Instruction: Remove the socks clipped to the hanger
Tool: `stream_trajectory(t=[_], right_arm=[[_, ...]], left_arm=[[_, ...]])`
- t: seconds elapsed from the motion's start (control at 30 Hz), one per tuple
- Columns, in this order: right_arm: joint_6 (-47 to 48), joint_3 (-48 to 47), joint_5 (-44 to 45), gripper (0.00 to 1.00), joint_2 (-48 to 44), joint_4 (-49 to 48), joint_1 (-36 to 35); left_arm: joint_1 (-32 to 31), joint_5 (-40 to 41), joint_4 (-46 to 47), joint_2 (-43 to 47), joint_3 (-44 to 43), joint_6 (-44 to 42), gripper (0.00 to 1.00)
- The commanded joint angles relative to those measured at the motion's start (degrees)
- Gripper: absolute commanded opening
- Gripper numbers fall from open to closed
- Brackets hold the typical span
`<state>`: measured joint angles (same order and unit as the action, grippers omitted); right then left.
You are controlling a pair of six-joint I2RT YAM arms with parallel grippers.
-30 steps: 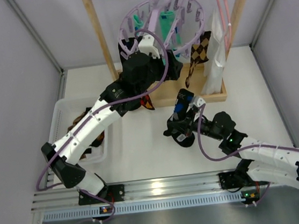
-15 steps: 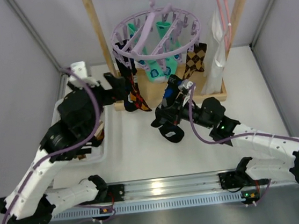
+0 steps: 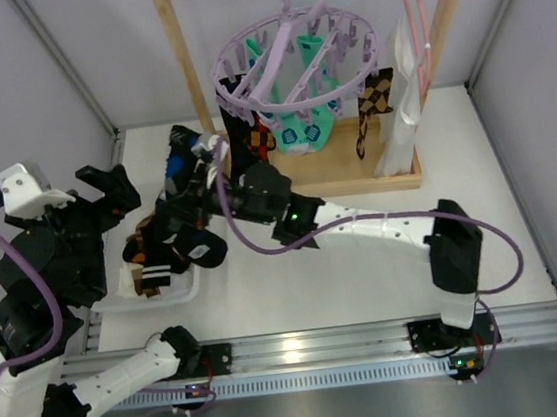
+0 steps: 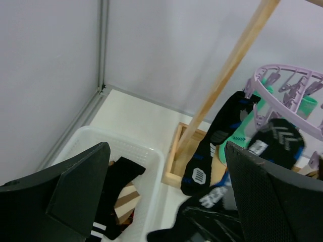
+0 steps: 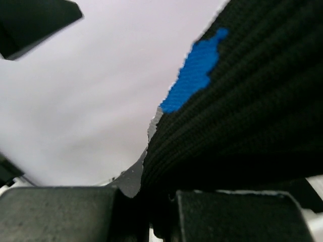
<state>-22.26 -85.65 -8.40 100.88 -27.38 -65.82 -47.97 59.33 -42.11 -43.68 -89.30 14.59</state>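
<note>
One black-blue sock (image 3: 200, 246) hangs from your right hand (image 3: 201, 189), long axis running 12 to 6, with the bin (image 3: 163, 294) at 7 o'clock.

Left wrist: your left hand (image 4: 166, 161) gapes wide and empty, with the hanger (image 4: 282, 70) and its clipped socks at 2 o'clock.

Right wrist: the fingers (image 5: 55, 214) pinch the ribbed cloth tight.

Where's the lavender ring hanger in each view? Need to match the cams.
Top external: lavender ring hanger at upper centre, hung from the rack's top rail.
Left wrist: part of its ring at the right edge, upper half.
Right wrist: not in it; a black-and-blue sock fills the right part of the frame.
Shared landmark: left wooden post, just left of the hanger in both views.
</note>
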Motion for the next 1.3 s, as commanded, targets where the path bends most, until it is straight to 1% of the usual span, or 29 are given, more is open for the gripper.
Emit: stream_trajectory(t=[0.0, 0.03, 0.1, 0.13, 0.17, 0.27, 0.3, 0.33, 0.37, 0.43, 0.5, 0.53, 0.57, 0.63, 0.67, 0.7, 0.73, 0.77, 0.8, 0.87, 0.9, 0.97, 1.0, 1.03, 1.1, 1.13, 1.2, 1.23, 1.27], right_arm=[[3.0, -11.4, -0.2, 0.0, 9.3, 5.7, -2.1], [4.4, -16.5, -0.5, 0.0, 14.0, 7.1, -2.1], [7.7, -22.1, 0.2, 0.0, 18.5, 13.4, -2.0], [8.4, -27.3, 0.7, 0.0, 22.7, 15.4, -1.9], [8.5, -29.5, 0.6, 0.0, 24.7, 17.7, -1.9], [7.7, -37.3, -2.7, 0.0, 31.8, 19.5, -1.0], [8.0, -39.9, -3.5, 0.0, 33.6, 21.8, -0.9], [8.2, -44.9, -3.5, 0.0, 36.7, 23.3, -0.7], [8.3, -46.8, -3.5, 0.0, 37.9, 24.0, -0.6], [8.3, -47.5, -3.6, 0.0, 39.0, 22.1, -0.4], [8.0, -47.6, -2.3, 0.04, 39.8, 21.3, -0.1], [8.0, -48.5, -2.5, 0.1, 41.1, 22.1, 0.1], [7.8, -48.8, -3.5, 0.28, 41.8, 22.8, 0.4], [9.1, -49.1, -3.5, 0.28, 42.3, 24.6, 0.7], [9.6, -49.2, -3.5, 0.33, 42.3, 25.2, 0.7], [10.3, -49.2, -3.5, 0.45, 42.0, 25.7, 0.7], [11.0, -49.2, -3.4, 0.67, 41.0, 26.6, 0.8], [11.6, -49.1, -3.0, 0.84, 40.3, 29.2, 0.7], [12.9, -48.9, -2.7, 0.97, 39.4, 30.5, 0.7], [14.2, -45.5, -0.6, 0.99, 34.8, 32.2, 0.8], [15.2, -39.2, 0.5, 0.99, 29.8, 31.3, 1.0], [15.8, -31.3, 1.0, 0.99, 24.1, 28.0, 1.1], [16.0, -27.8, 0.9, 0.99, 21.3, 24.9, 1.1], [16.0, -22.0, 0.9, 1.0, 16.4, 24.0, 1.4], [16.5, -16.9, 0.7, 0.99, 11.8, 23.1, 1.7], [16.5, -11.7, 0.8, 0.99, 7.4, 22.7, 1.7], [15.7, -6.1, 2.4, 0.99, 2.9, 21.1, 1.6], [15.4, -0.3, 3.5, 0.99, -1.3, 19.5, 1.6], [15.1, 2.5, 4.9, 0.99, -3.5, 18.6, 1.7]], left_arm=[[0.2, 3.4, -1.8, 2.2, -1.9, -3.4, 0.98], [0.2, 3.2, -2.0, 2.5, -2.1, -3.5, 0.99], [0.2, 1.3, -1.9, 3.5, -1.9, -3.9, 0.98], [0.2, 0.7, -1.9, 4.2, -1.7, -3.9, 0.99], [0.2, 0.3, -2.0, 4.5, -1.6, -3.8, 0.99], [0.2, -1.3, -2.0, 5.2, -0.4, -3.3, 0.99], [0.2, -2.2, -1.9, 5.2, 0.0, -3.1, 0.98], [0.2, -2.3, -2.0, 5.3, 0.3, -3.1, 0.99], [0.2, -2.4, -1.9, 5.3, 1.1, -2.8, 0.98], [0.2, -2.9, -2.0, 5.3, 1.8, -2.6, 0.99], [0.2, -3.3, -1.9, 5.5, 2.3, -2.3, 0.99], [0.2, -4.3, -2.0, 5.7, 2.4, -2.1, 0.99], [0.2, -4.7, -2.0, 5.8, 2.5, -1.9, 0.98], [0.2, -5.5, -2.0, 5.8, 2.6, -1.9, 0.99], [0.2, -5.5, -2.0, 5.7, 3.0, -2.0, 0.99], [0.2, -5.5, -2.0, 5.5, 3.2, -2.0, 0.99], [0.2, -5.5, -2.0, 5.5, 3.3, -2.0, 0.99], [0.2, -5.6, -2.1, 5.4, 3.6, -1.9, 0.99], [0.2, -5.6, -2.4, 5.5, 3.8, -1.9, 0.98], [0.2, -5.8, -2.8, 5.7, 4.0, -1.7, 0.99], [0.2, -6.1, -2.8, 5.8, 4.1, -1.7, 0.98], [0.2, -7.0, -2.8, 6.5, 4.7, -1.4, 0.99], [0.2, -8.5, -2.6, 6.7, 5.1, -1.3, 0.98], [0.2, -9.5, -2.5, 6.9, 5.4, -1.1, 0.98], [0.2, -12.5, -2.5, 6.9, 6.3, -0.6, 0.99], [0.2, -13.8, -2.5, 6.9, 6.7, -0.4, 0.99], [0.2, -16.1, -2.5, 6.5, 7.3, 0.3, 0.99], [0.2, -18.2, -2.5, 6.5, 7.6, 0.5, 0.98], [0.2, -19.1, -2.4, 6.4, 8.2, 0.9, 0.99]])
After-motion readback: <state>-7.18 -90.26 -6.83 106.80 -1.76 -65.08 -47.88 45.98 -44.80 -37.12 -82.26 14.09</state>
